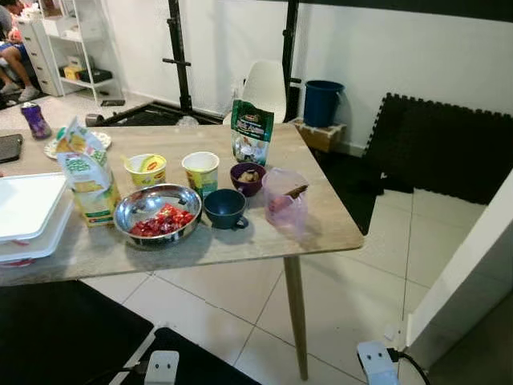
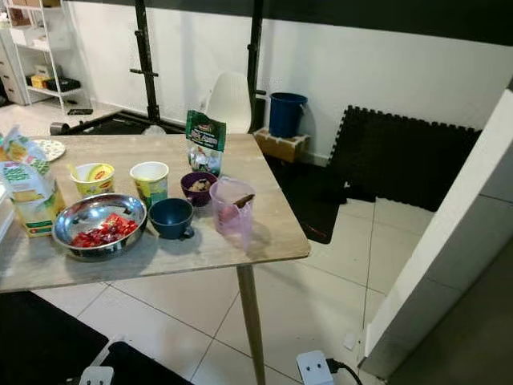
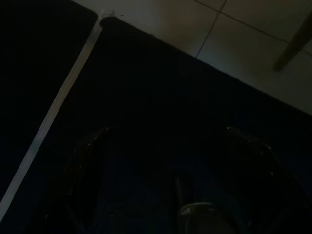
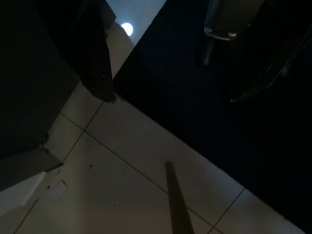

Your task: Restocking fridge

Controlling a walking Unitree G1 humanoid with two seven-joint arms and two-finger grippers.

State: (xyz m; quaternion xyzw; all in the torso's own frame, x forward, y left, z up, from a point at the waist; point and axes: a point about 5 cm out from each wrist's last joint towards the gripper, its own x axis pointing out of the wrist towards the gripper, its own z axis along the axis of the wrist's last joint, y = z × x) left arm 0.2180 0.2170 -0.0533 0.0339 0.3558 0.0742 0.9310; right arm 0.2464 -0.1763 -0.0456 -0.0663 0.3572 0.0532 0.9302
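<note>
**Food items grouped on the desk; both arms idle over the floor**

Wooden desk carries the items; landmark = steel bowl of red pieces near the front edge. Just beside the bowl, on the robot's right: dark blue cup; further right, translucent pink container with something brown inside. Behind the bowl: yellow tub; beside it a green-and-cream cup; then a small purple bowl with pale contents. Green snack bag stands upright further back, behind the purple bowl. On the bowl's left, touching or nearly so: opened yellow-green carton; beyond it white lidded trays, stacked. Far back-left of the bowl: purple can and a patterned plate.

Left claw: very dark view; two fingers spread wide apart, nothing between them; black mat below. Right claw: fingers likewise apart and empty, over floor tiles and mat edge.

Behind the desk: white chair, blue bucket on a box. A white panel stands at the robot's right; person seated in the far back-left corner.
</note>
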